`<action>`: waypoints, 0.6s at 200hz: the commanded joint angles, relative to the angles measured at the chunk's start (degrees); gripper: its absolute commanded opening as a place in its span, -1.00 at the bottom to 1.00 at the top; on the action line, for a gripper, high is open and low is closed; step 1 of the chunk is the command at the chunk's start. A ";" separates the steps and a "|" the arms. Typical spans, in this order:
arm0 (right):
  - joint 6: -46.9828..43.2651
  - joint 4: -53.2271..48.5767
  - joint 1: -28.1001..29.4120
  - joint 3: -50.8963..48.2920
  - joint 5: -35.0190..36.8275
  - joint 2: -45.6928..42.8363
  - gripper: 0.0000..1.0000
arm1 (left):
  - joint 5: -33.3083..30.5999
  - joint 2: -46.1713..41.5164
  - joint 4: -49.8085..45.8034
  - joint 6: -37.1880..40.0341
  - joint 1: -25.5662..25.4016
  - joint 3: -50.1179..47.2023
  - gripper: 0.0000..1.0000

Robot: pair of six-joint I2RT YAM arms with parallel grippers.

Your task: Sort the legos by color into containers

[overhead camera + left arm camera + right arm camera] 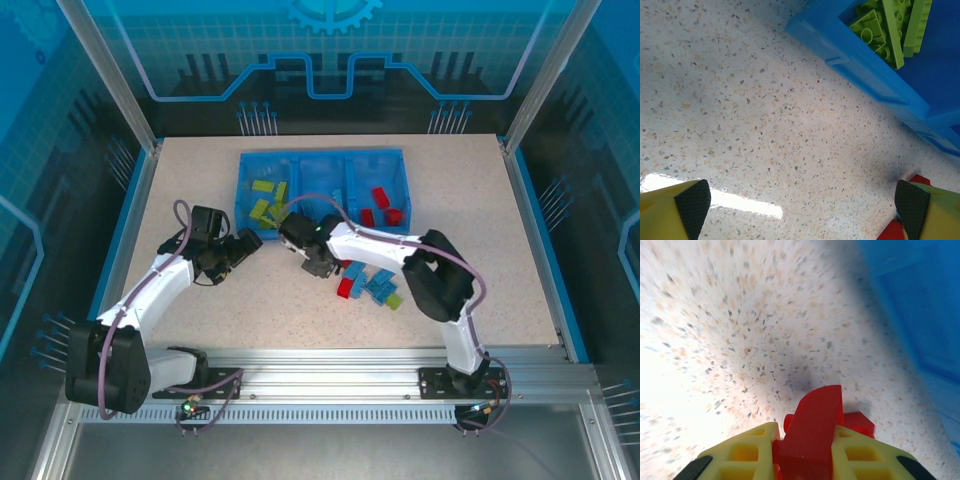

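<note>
Speckled table point(180, 190): right claw point(807, 452) pinches a red brick point(815, 410), left claw point(802, 202) gapes empty. Next, probably carry it to the right end of the tray point(320, 155).

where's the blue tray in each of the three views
top external: blue tray at top centre of the table.
left wrist: blue tray in the upper right corner, yellow-green legos inside it.
right wrist: blue tray along the right edge, blurred.
shared landmark: the speckled table beneath it in all three.
</note>
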 commanded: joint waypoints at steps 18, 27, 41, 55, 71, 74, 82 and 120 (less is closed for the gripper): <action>10.33 6.13 -13.10 -3.34 -14.29 -13.85 -0.59 | 1.40 -1.09 -0.27 0.15 0.67 -1.40 0.97; 13.12 7.47 -16.95 -4.32 -16.08 -15.66 -0.59 | 1.74 -1.17 0.00 0.17 0.57 -1.55 0.97; 16.06 7.85 -21.77 -4.57 -16.54 -16.79 -0.62 | 2.21 -1.27 0.39 -0.08 0.47 -1.91 0.97; 17.49 5.42 -25.46 -2.55 -15.71 -15.12 -0.62 | 2.50 -1.24 1.04 0.08 -0.47 -2.35 0.97; 18.99 1.63 -28.49 1.91 -15.64 -10.73 -0.63 | 2.12 -1.00 1.51 0.69 -2.85 -2.45 0.97; 19.34 1.08 -28.90 2.69 -15.59 -9.78 -0.62 | 1.88 -0.94 1.51 0.84 -3.64 -2.38 0.97; 20.05 -0.45 -29.78 4.97 -15.47 -7.36 -0.62 | 1.19 -0.59 1.42 1.12 -5.79 -2.05 0.98; 21.60 -4.31 -31.14 13.77 -16.44 1.13 -0.40 | -3.30 2.97 0.88 1.78 -17.95 0.46 0.97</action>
